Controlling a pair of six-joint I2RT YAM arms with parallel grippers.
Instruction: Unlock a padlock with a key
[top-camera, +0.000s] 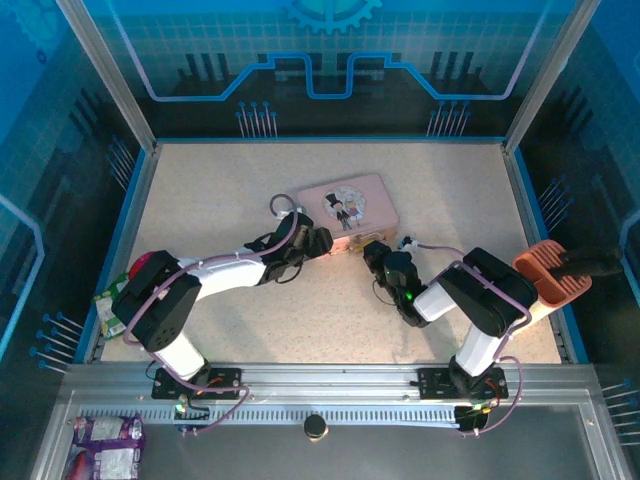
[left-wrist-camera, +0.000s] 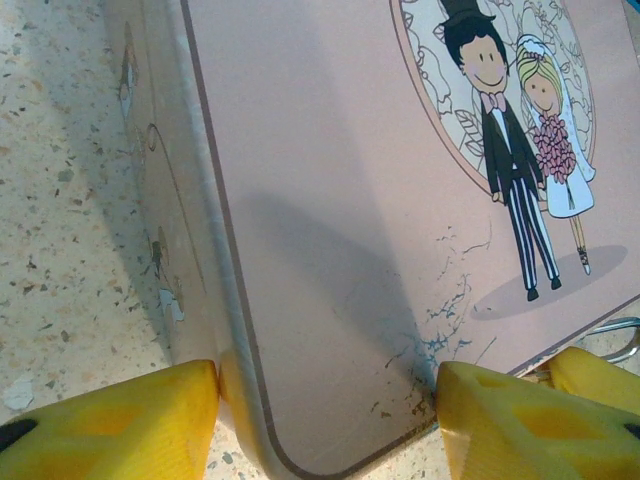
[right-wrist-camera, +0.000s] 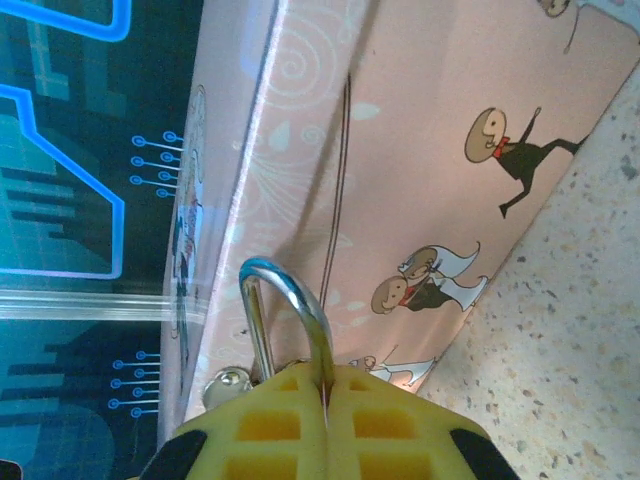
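Note:
The pink tin (top-camera: 350, 200) lies mid-table. My left gripper (top-camera: 318, 240) is part open around its near left corner. In the left wrist view the tin (left-wrist-camera: 330, 200) sits between the yellow fingers (left-wrist-camera: 150, 420), which are on both sides of that corner around the left gripper (left-wrist-camera: 327, 385). My right gripper (top-camera: 377, 250) is at the tin's near right side. In the right wrist view the padlock's silver shackle (right-wrist-camera: 290, 290) rises from the tips of the shut right gripper (right-wrist-camera: 325, 372); its brass body is hidden behind them. A thin grey sliver, the key (right-wrist-camera: 326, 392), shows in the seam between the pads.
An orange holder (top-camera: 552, 275) sits at the right edge. A red object (top-camera: 147, 265) and a green packet (top-camera: 110, 308) lie at the left edge. Snack packets (top-camera: 108, 440) and a black knob (top-camera: 316, 427) rest on the front rail. Cage walls surround the table.

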